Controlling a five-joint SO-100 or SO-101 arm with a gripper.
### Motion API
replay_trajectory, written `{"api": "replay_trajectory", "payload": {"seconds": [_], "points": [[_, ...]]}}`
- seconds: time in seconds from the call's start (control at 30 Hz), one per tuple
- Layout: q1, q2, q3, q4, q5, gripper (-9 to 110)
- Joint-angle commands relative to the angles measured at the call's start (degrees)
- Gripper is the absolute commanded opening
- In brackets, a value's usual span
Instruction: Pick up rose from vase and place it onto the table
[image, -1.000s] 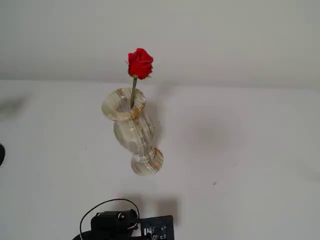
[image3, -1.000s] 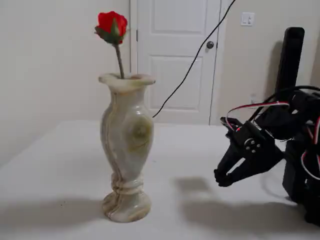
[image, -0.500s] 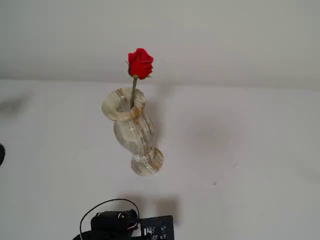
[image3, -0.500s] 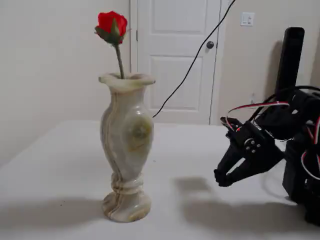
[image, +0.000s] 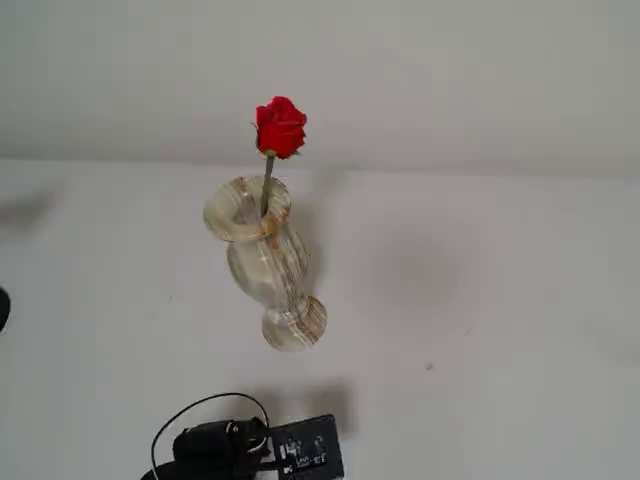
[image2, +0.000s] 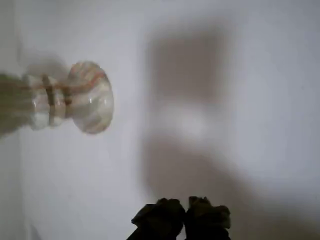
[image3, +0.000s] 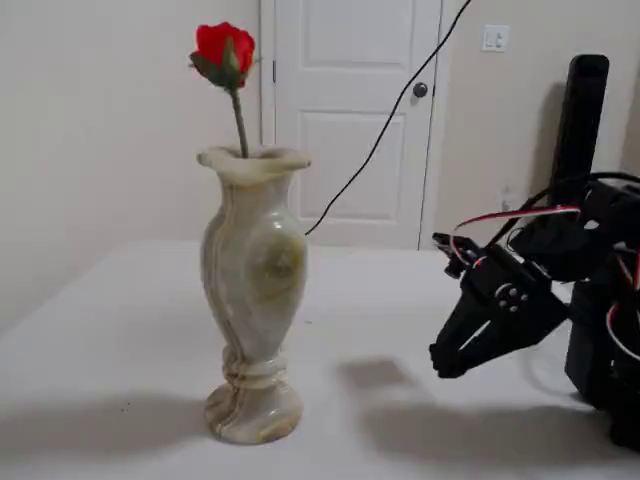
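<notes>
End effector (image3: 448, 368) sits low at right of a fixed view, angled down, fingers pressed together, empty. Rose (image3: 225, 48) upright in vase (image3: 252, 290), center-left on table (image3: 120, 340).

Rose (image3: 224, 48) stem partly hidden inside vase (image3: 252, 290)

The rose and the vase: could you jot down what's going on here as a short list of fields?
rose: upright in the vase, red bloom above the mouth
vase: standing on the table, marbled cream stone
gripper: to the vase's right in a fixed view, apart from it, holding nothing, fingers look closed
task progress: rose not yet picked
</notes>
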Motion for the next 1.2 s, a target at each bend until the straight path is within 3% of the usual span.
{"api": "replay_trajectory", "payload": {"seconds": [0.0, 0.13, 0.2, 0.3, 0.53, 0.73, 0.9, 1.17], "points": [[-5.1, 0.62, 0.44, 2.64, -27.33, 3], [-4.22, 0.62, -4.92, 5.62, -38.41, 5], [-2.2, 0.62, -12.48, 5.62, -40.78, 16], [-1.41, -0.18, -24.43, 4.13, -47.46, 22], [6.33, -22.5, -46.32, -11.69, -56.87, 31], [10.99, -46.85, -65.57, -22.76, -60.03, 31], [13.71, -62.84, -79.72, -24.96, -60.03, 31], [13.27, -71.89, -83.41, -29.09, -59.41, 30]]}}
